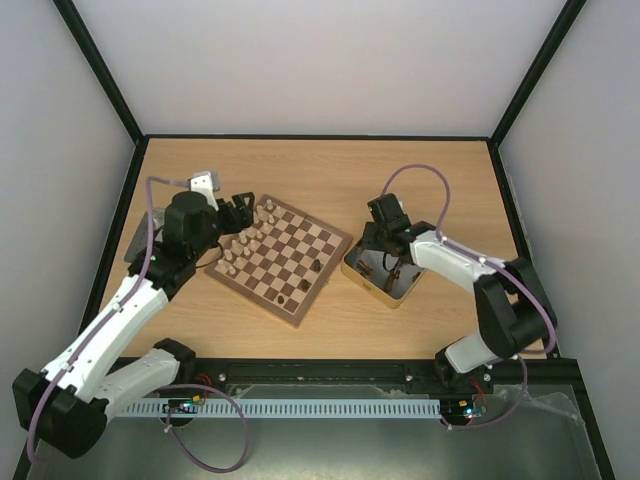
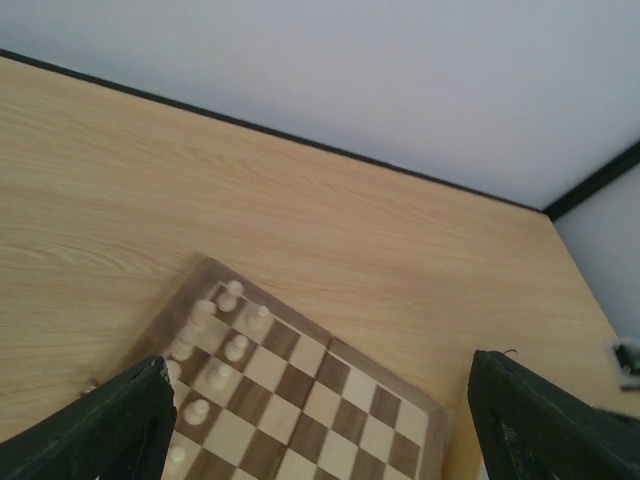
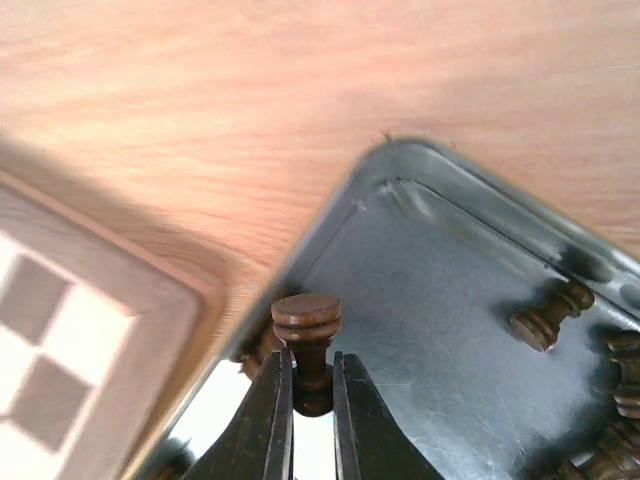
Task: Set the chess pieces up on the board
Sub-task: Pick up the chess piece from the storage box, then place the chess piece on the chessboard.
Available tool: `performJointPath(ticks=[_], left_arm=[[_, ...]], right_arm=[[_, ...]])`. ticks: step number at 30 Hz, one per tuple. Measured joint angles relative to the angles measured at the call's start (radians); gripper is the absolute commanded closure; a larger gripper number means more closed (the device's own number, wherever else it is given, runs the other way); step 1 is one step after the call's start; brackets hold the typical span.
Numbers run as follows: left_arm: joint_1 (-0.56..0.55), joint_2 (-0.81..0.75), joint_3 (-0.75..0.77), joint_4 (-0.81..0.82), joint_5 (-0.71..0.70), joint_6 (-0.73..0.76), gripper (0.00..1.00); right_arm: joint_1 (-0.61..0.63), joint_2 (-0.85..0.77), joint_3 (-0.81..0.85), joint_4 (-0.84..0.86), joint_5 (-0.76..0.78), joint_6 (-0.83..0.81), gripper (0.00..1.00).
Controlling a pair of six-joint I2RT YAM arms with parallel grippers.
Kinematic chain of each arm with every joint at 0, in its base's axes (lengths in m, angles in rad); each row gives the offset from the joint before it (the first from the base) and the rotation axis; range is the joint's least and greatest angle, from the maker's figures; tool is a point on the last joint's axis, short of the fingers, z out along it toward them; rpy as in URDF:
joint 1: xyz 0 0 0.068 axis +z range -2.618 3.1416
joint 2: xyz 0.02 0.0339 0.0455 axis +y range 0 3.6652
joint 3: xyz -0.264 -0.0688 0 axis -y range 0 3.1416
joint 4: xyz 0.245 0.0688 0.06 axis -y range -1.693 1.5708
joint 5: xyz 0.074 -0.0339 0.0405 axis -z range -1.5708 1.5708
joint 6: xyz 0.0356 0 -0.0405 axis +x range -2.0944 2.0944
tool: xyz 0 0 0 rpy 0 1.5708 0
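Pinching dark piece [image 3: 306,335] by thin neck, your right gripper [image 3: 310,375] sits inside tin [image 3: 440,290], 3 o'clock of board [image 1: 295,260]; neck hold likely means upright lift. Your left gripper [image 1: 238,212], jaws spread wide, hangs over pale pieces [image 1: 243,242] at board's 10 o'clock edge.

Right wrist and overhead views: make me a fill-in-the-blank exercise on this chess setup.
The right tool is shut on a ___ brown chess piece. In the top view the metal tin lies ___ of the board. The left tool is ___, holding nothing.
Missing words: dark; right; open.
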Motion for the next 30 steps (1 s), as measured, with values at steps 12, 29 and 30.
performJointPath(ticks=[12, 29, 30], left_arm=[[0.0, 0.293, 0.074, 0.105, 0.534, -0.128, 0.21], [-0.016, 0.45, 0.064, 0.199, 0.911, -0.266, 0.5], [-0.017, 0.452, 0.064, 0.205, 0.918, -0.275, 0.54]], right_arm=[[0.034, -0.219, -0.027, 0.152, -0.336, -0.04, 0.97], [0.155, -0.163, -0.008, 0.331, -0.682, -0.117, 0.95], [0.155, -0.16, -0.005, 0.333, -0.687, -0.117, 0.95]])
